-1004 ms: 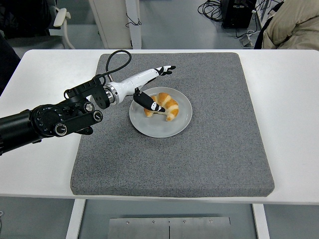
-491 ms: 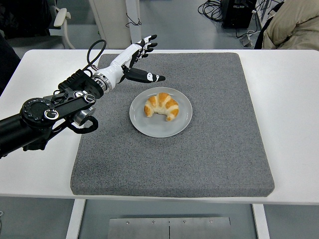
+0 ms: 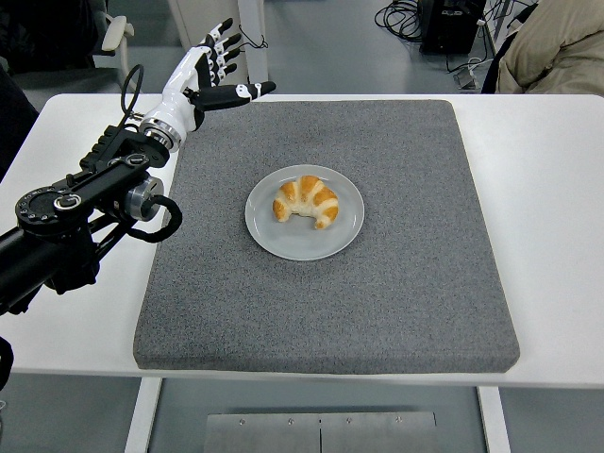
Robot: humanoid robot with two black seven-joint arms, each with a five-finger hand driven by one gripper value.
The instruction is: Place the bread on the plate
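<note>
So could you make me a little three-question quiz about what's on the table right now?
1. True or false: the croissant lies on the plate.
2. What does the left hand hold? A) the croissant B) nothing C) the plate
3. Fill in: the plate stands on a grey ____.

Key: 1 true; 2 B, its fingers are spread, away from the plate; 3 mat.

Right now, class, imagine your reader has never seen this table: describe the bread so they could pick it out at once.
Start at the white table and find the big grey mat covering its middle. Slightly left of the mat's centre sits a round grey plate, and the bread lies on it. It is a golden, curved croissant, the only food and the only warm-coloured thing on the table.
</note>
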